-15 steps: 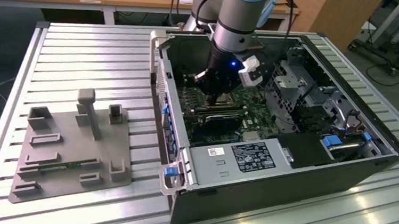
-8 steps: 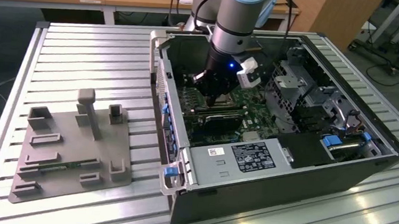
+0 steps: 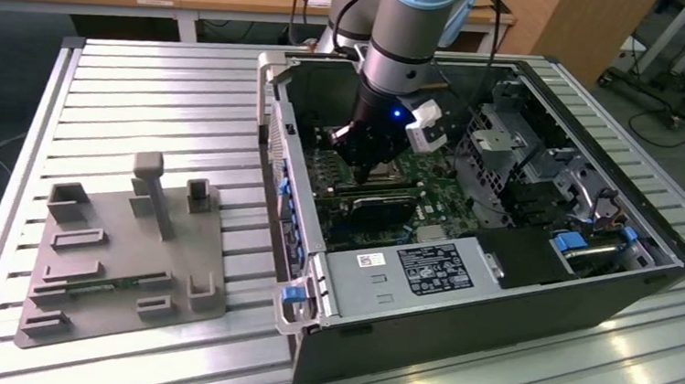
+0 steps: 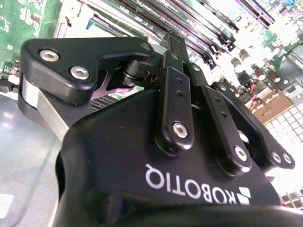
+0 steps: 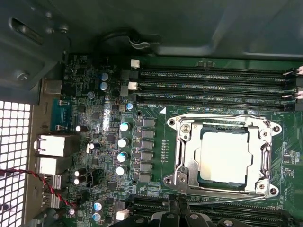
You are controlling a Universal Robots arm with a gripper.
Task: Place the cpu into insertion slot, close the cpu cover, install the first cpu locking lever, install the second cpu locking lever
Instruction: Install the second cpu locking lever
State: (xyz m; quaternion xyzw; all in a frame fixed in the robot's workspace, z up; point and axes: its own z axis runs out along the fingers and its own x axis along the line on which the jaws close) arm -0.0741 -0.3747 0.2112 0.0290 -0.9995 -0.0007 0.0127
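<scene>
In the first wrist view the cpu (image 5: 222, 156) lies flat in the insertion slot (image 5: 268, 128), its pale silver top showing through the window of the cpu cover (image 5: 187, 142). The cover is folded down over it. One thin metal lever (image 5: 222, 117) runs along the socket's side towards the memory slots, and another lever (image 5: 213, 189) runs along the opposite side. My gripper (image 5: 177, 209) sits just off that second lever's side, with its black fingers together and nothing visible between them. The second wrist view shows the gripper (image 4: 171, 40) closed over the board. In the exterior view the gripper (image 3: 370, 162) reaches down inside the open computer case (image 3: 310, 290).
Long memory slots (image 5: 213, 85) flank the socket, and a row of capacitors (image 5: 124, 142) stands beside it. The case's metal drive cage (image 3: 528, 161) and walls hem the arm in. A grey fixture plate (image 3: 130, 249) lies on the slatted table at the exterior view's left.
</scene>
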